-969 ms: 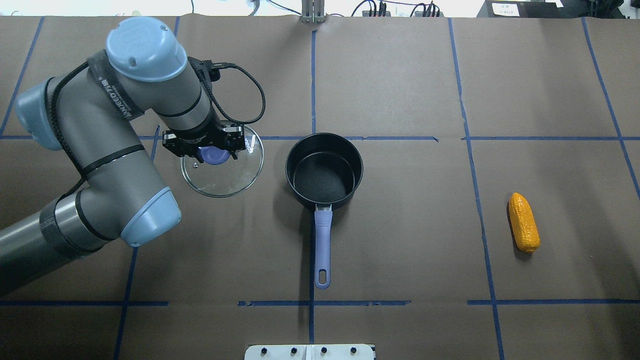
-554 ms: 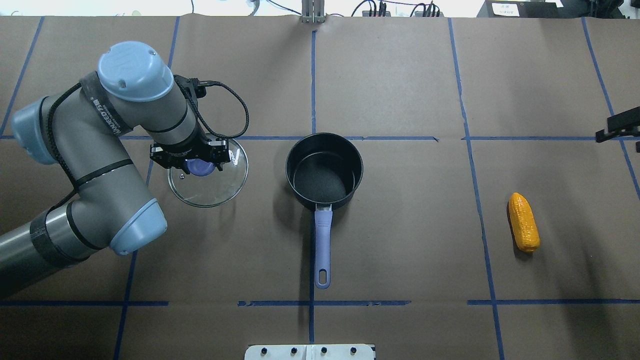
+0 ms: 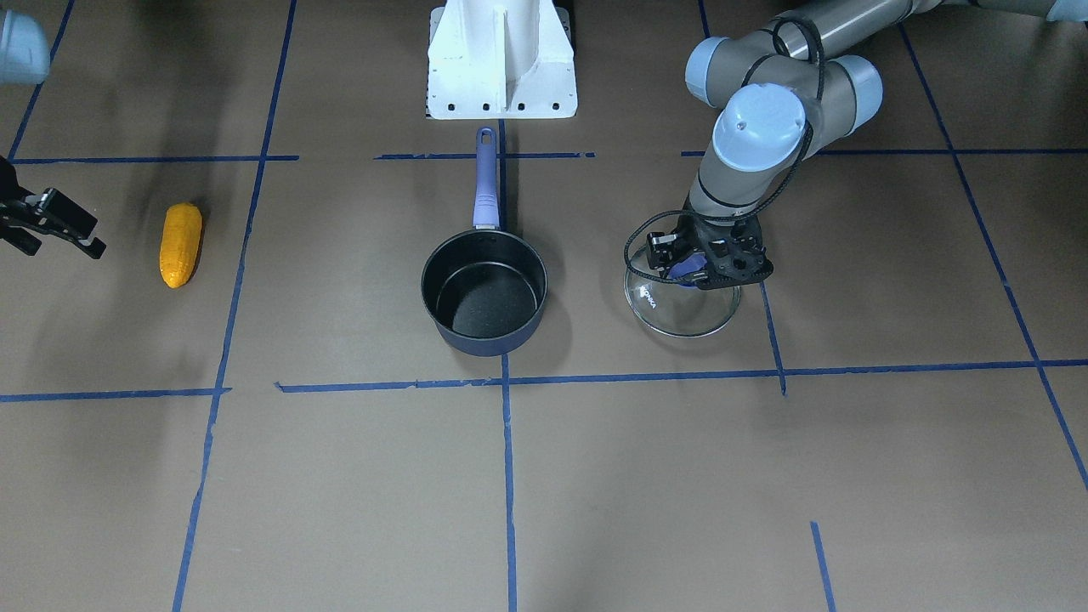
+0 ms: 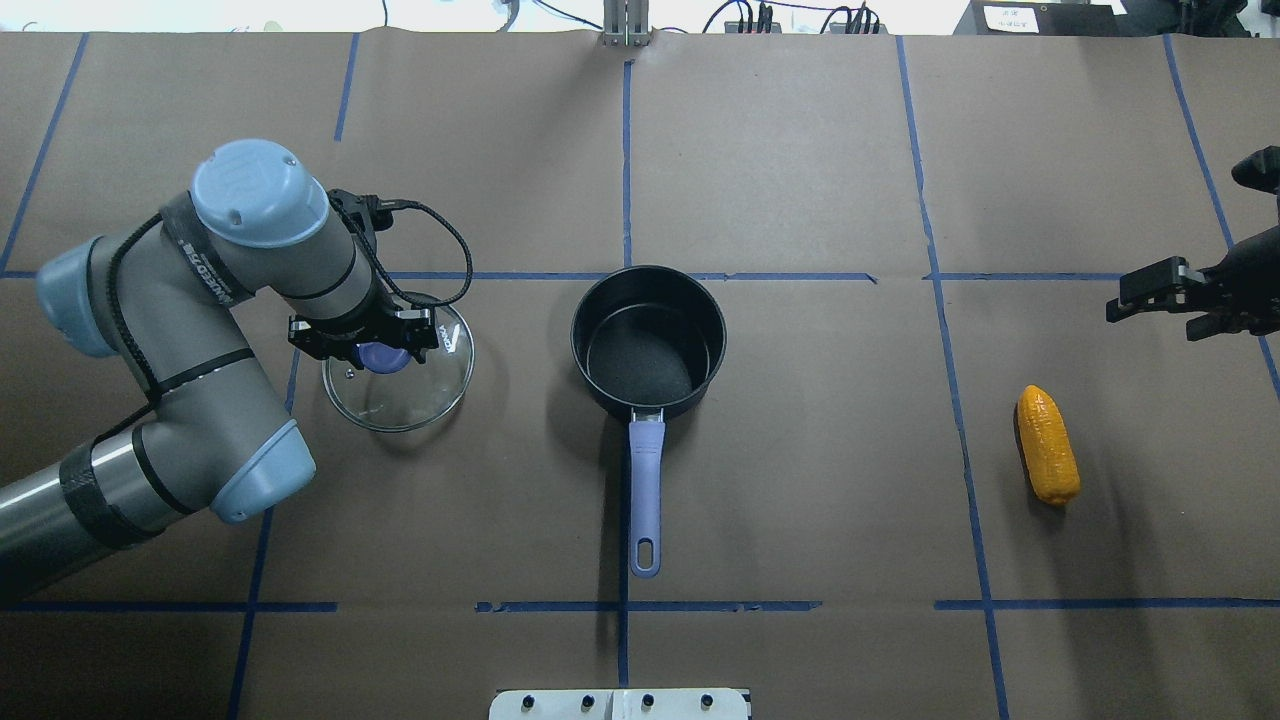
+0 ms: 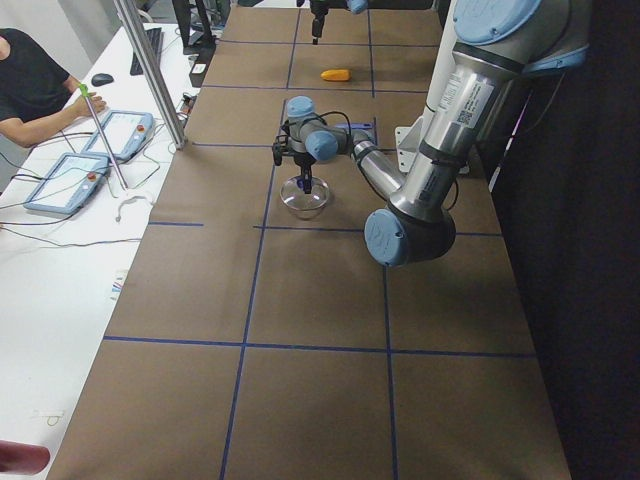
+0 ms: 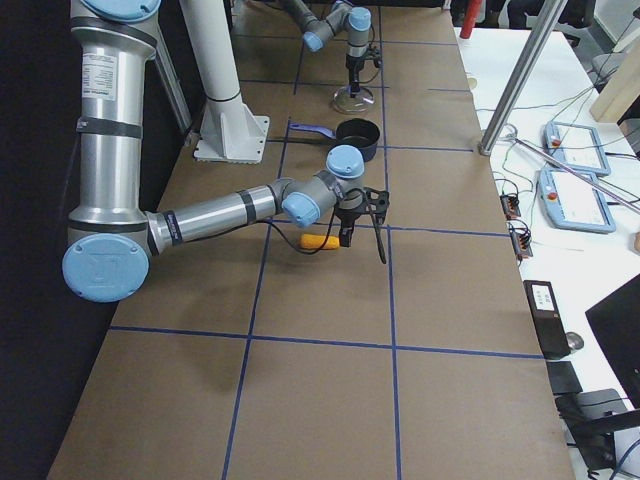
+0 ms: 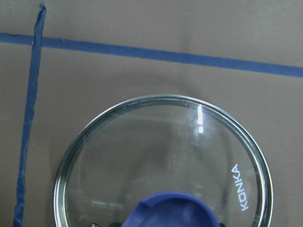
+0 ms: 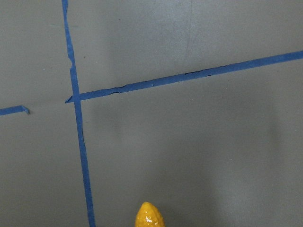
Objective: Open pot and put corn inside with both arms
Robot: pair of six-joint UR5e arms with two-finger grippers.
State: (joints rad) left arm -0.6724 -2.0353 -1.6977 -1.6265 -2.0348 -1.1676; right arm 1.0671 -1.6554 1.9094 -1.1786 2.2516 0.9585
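Observation:
The pot [image 4: 648, 340] stands open in the middle of the table, its purple handle [image 4: 645, 490] pointing toward the robot base; it also shows in the front view [image 3: 484, 293]. Its black interior holds nothing. My left gripper [image 4: 365, 345] is shut on the blue knob of the glass lid [image 4: 398, 380], low over the table to the left of the pot. The left wrist view shows the lid [image 7: 165, 151] and its knob. The corn [image 4: 1047, 445] lies on the table at the right. My right gripper [image 4: 1160, 312] is open and empty, beyond the corn, whose tip [image 8: 149, 215] shows in the right wrist view.
The white robot base [image 3: 501, 59] stands at the table's near edge, behind the pot handle. Blue tape lines cross the brown table cover [image 4: 800, 150]. An operator [image 5: 25, 85] and tablets are at a side table beyond the far edge.
My left arm has carried the lid further left, away from the pot, and lower. My right gripper has come into view from the right edge, toward the corn.

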